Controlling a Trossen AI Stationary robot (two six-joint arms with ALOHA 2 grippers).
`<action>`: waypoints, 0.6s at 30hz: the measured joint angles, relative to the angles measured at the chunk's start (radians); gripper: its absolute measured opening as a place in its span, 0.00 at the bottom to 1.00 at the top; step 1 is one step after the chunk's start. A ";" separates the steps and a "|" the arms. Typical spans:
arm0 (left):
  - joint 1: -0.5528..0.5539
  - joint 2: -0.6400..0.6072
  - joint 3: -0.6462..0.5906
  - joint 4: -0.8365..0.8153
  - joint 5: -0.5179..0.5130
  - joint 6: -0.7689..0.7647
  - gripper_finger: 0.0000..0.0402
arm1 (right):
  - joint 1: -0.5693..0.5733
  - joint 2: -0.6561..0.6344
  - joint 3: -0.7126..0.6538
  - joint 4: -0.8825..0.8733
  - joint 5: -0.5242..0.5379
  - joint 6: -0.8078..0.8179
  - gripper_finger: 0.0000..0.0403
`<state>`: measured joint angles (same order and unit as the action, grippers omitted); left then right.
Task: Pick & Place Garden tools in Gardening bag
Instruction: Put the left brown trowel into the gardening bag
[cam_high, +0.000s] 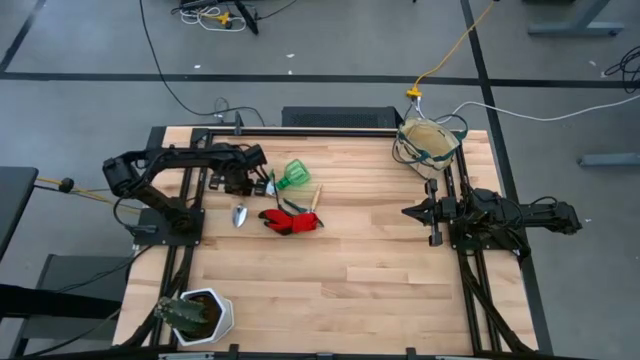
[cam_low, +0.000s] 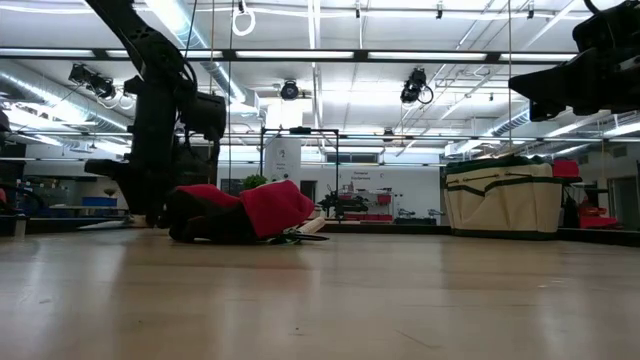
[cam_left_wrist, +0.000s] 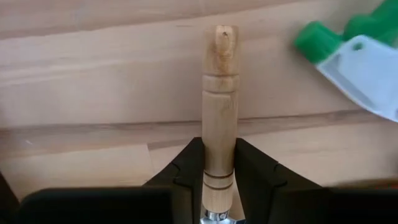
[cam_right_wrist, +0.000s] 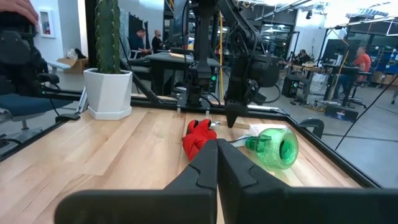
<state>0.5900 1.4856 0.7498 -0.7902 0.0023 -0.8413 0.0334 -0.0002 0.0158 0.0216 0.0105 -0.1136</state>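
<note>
My left gripper (cam_high: 262, 186) stands at the table's far left, shut on a wooden-handled trowel (cam_high: 241, 213) whose metal blade points toward the near edge. A translucent green watering vessel (cam_high: 294, 176) lies on its side just right of it. A red glove (cam_high: 288, 220) lies on the table. A second wooden-handled tool (cam_high: 316, 197) lies beside the glove. The beige gardening bag (cam_high: 428, 143) with green trim stands at the far right. My right gripper (cam_high: 408, 212) is shut and empty, above the table at the right, below the bag in the high view. My left gripper pinches the trowel's wooden handle (cam_left_wrist: 219, 163) between its two fingers (cam_left_wrist: 186, 171), close to the metal ferrule at the blade end. The handle's free end sticks out level, square to the fingers. I cannot tell whether the trowel is off the table.
A white pot with a dark cactus (cam_high: 200, 315) stands at the near left corner. Black rails (cam_high: 470, 270) frame the table's sides. Bare wood (cam_high: 360, 270) lies between the tools and the right arm. People show in the room beyond (cam_right_wrist: 360, 62).
</note>
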 joint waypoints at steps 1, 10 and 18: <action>0.000 -0.010 0.000 -0.001 0.007 0.000 0.19 | 0.000 0.000 0.000 0.000 0.000 0.000 0.01; 0.000 -0.101 0.059 -0.044 0.012 0.013 0.19 | 0.000 0.000 0.000 0.000 0.000 0.000 0.01; 0.000 -0.135 0.191 -0.043 -0.009 0.071 0.19 | 0.000 0.000 0.000 0.000 0.000 0.000 0.01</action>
<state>0.5900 1.3502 0.9403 -0.8330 -0.0067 -0.7704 0.0334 -0.0002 0.0158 0.0216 0.0101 -0.1135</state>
